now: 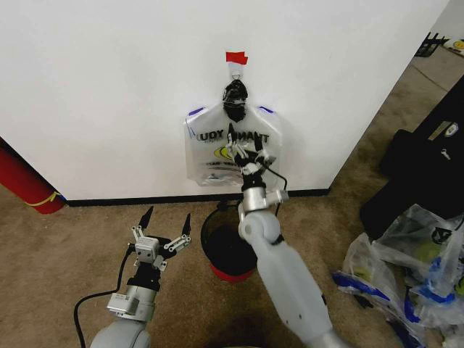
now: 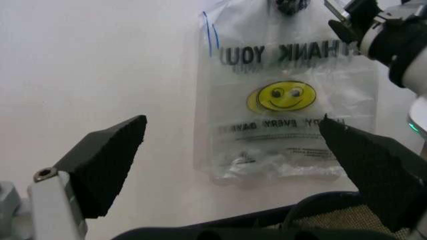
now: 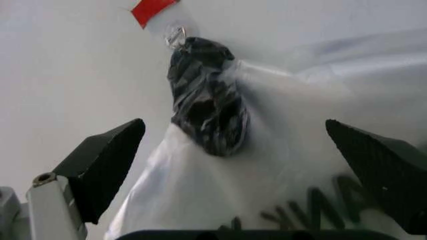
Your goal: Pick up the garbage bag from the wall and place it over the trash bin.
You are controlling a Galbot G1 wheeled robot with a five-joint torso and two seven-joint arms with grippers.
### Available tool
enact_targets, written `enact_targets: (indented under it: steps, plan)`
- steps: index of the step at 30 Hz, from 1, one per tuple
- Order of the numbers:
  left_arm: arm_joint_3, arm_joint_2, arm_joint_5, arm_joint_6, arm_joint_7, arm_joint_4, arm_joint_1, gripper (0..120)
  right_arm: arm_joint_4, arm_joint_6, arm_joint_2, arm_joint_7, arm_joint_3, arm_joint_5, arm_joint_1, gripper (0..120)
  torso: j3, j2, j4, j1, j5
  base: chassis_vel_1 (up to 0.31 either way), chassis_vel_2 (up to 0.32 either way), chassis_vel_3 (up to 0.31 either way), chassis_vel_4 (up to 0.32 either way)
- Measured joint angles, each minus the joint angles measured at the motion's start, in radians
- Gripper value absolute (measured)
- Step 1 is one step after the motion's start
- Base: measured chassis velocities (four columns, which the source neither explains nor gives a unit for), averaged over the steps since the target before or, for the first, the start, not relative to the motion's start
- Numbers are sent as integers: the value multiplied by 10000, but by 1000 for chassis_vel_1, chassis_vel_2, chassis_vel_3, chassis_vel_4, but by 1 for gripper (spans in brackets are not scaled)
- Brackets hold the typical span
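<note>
The garbage bag (image 1: 232,148) hangs flat on the white wall, whitish with a yellow smiley (image 2: 280,96) and "THANK YOU" print. Its top is gathered in a black knot (image 3: 207,105) on a hook under red tape (image 1: 235,57). My right gripper (image 1: 246,148) is raised in front of the bag's upper half and open. Its fingers (image 3: 107,160) stand wide on either side of the knot, apart from it. The black mesh trash bin (image 1: 210,232) with a red base stands on the carpet below the bag. My left gripper (image 1: 168,216) hovers open to the left of the bin, facing the bag.
A red cylinder (image 1: 29,185) leans at the wall's far left. Heaped clear bags with blue print (image 1: 413,268) lie on the carpet at the right, with a black case (image 1: 428,159) behind them. The wall ends in a corner at the right.
</note>
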State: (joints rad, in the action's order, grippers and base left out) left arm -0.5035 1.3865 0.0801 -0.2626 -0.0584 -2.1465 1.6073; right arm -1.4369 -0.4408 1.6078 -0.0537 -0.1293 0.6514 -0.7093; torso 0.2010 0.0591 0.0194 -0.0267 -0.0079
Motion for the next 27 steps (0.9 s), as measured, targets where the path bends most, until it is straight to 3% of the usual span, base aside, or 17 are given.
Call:
enact_targets:
  steps: [2, 7, 14, 23, 27]
  plan:
    - [-6, 5, 0, 0, 5, 3, -4, 100, 308, -18, 0, -82, -31, 13, 249, 100, 0, 0, -1, 1, -2, 0, 0, 0, 0]
    - [-34, -6, 7, 0, 17, 38, -35, 100, 869, -99, 1, -280, -122, 1, 716, 84, 0, 0, -1, 1, -1, 0, 0, 0, 0]
    - [-20, -2, 32, 6, 47, 234, -210, 100, 1168, -149, 35, -720, 95, -201, 920, 56, 0, 0, -2, 1, -2, 0, 0, 0, 0]
    - [33, 22, 0, 11, 47, 352, -310, 100, 1498, -271, 21, -927, 85, -284, 1191, 46, -1, 0, 0, 1, -1, 0, 0, 0, 0]
    - [40, 28, -2, 12, 47, 438, -362, 100, 1484, -288, 17, -967, 122, -319, 1194, 26, -1, 0, -2, 1, -1, 0, 0, 0, 0]
